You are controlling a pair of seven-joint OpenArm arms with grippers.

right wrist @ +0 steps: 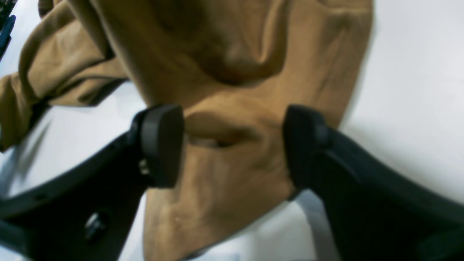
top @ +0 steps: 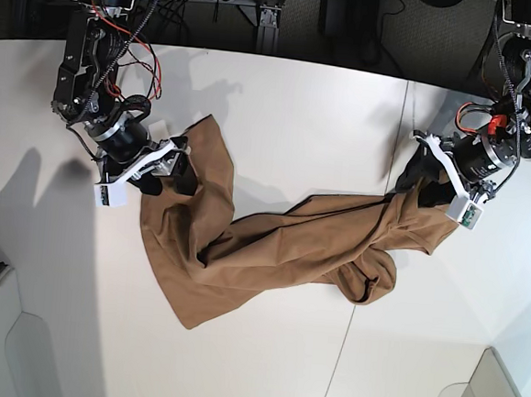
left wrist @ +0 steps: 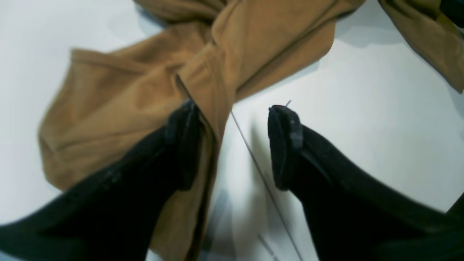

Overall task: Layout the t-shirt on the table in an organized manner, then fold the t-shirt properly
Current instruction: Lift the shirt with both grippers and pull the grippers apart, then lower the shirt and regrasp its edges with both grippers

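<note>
Two end effectors parted: left end effector (left wrist: 233, 145), right end effector (right wrist: 232, 145) | one t-shirt (top: 271, 245)

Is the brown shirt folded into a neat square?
No, the soft tan cloth t-shirt sprawls twisted and wrinkled across the white table.

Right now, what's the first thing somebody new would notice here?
The big brown t-shirt, stretched in a twisted, wrinkly band across the middle of the white table. Next, the two robot arms at its ends: the left hand and right hand are both open, each right at a bunched end of the cloth.
</note>
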